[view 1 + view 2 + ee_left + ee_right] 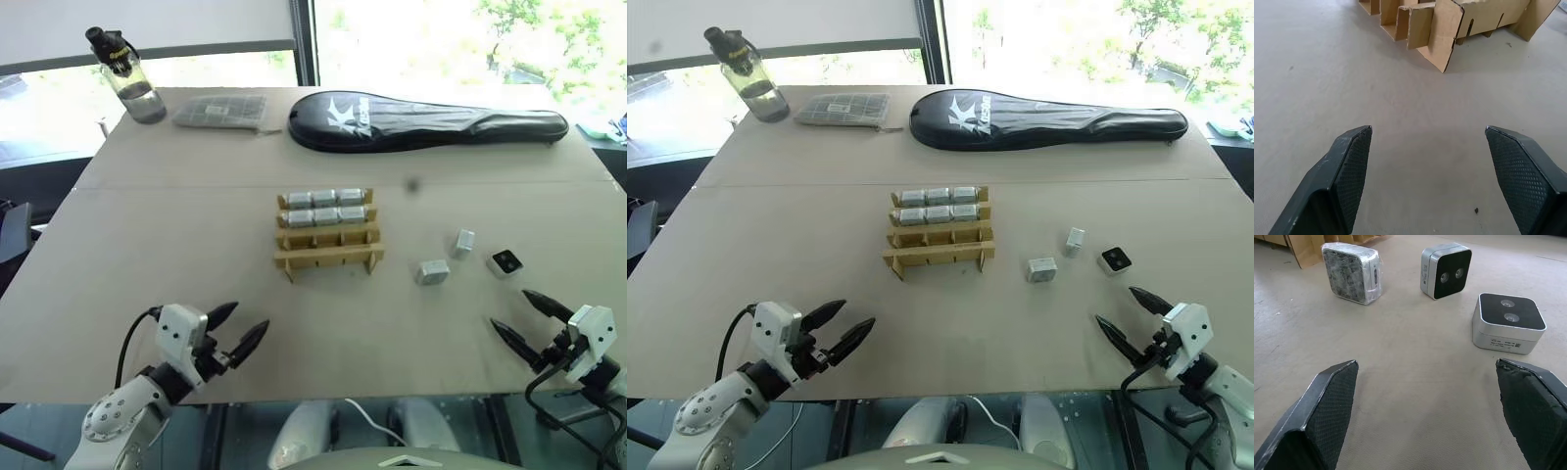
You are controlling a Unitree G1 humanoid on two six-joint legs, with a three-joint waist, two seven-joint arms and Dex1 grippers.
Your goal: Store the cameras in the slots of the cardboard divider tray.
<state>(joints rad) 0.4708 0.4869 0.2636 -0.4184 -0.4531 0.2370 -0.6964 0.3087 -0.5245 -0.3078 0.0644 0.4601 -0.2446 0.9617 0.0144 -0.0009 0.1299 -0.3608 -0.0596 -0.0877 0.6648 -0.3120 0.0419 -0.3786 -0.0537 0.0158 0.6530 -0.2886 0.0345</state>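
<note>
Three cameras lie loose on the table (196, 245), to the right of the cardboard divider tray (328, 257): a wrapped one (432, 271) nearest it, one standing on edge (463, 242), one lens-up (506, 261); six others already fill the tray's two far rows, the near rows are empty; risks, as I judge: the wrapped camera may slip in the jaws because of its film; a camera lowered tilted may catch on a slat and push the light tray; right gripper (527, 317) hovers low just before the loose cameras, jaws spread wide, approx. level; left gripper (244, 328) also spread, empty, near the table front edge, aimed twd. the tray
</note>
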